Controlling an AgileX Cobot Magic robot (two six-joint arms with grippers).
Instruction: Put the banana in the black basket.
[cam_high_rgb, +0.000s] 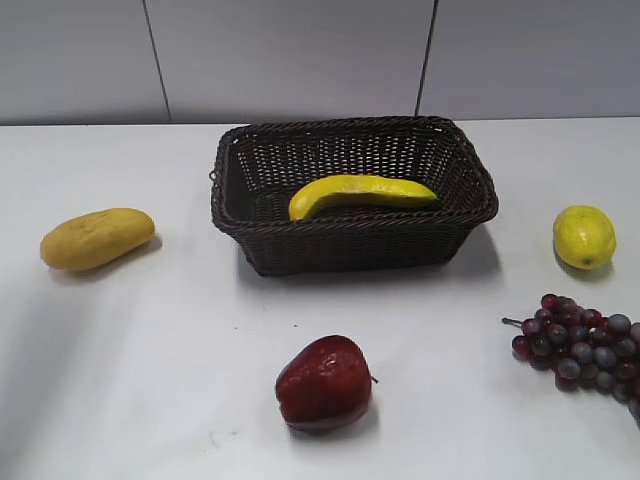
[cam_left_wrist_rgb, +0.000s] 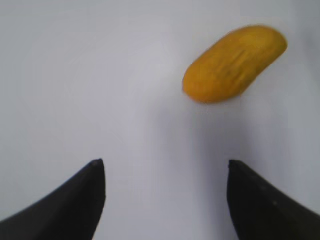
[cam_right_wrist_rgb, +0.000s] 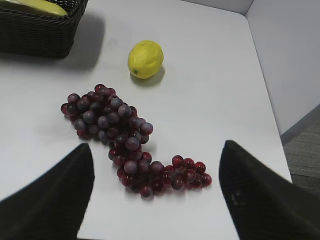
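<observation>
Dark woven wicker makes up the basket (cam_high_rgb: 354, 240), which sits at the back middle of the white table (cam_high_rgb: 180, 400), and the banana (cam_high_rgb: 362, 193) lies inside it, stretched left to right and curving down at its left end. It rests on the basket floor, its right end close to the right wall. No writing, brand or label can be read on anything in view.

Around the basket, all apart from it: a stubby yellow-orange fruit (cam_high_rgb: 97, 238) to the left, a lemon (cam_high_rgb: 584, 236) to the right, a dark red apple (cam_high_rgb: 324, 383) in front, and a bunch of purple-red grapes (cam_high_rgb: 585, 345) at the front right, running off the right edge of the exterior view. Nothing lies over the basket's open top or on the banana.

Neither arm shows in the exterior view. In the left wrist view the left gripper (cam_left_wrist_rgb: 166, 170) has its two dark fingers spread wide with bare table between them, holding nothing; the yellow-orange fruit (cam_left_wrist_rgb: 234, 63) lies beyond them, up and to the right, slightly blurred. In the right wrist view the right gripper (cam_right_wrist_rgb: 157, 165) is likewise spread wide and holds nothing. The grapes (cam_right_wrist_rgb: 125, 135) lie on the table below and between its fingers, the lemon (cam_right_wrist_rgb: 145, 59) beyond them, and a corner of the basket (cam_right_wrist_rgb: 40, 35) shows at the top left with a sliver of the banana (cam_right_wrist_rgb: 37, 6) in it. The table's right edge is just past the right finger.
</observation>
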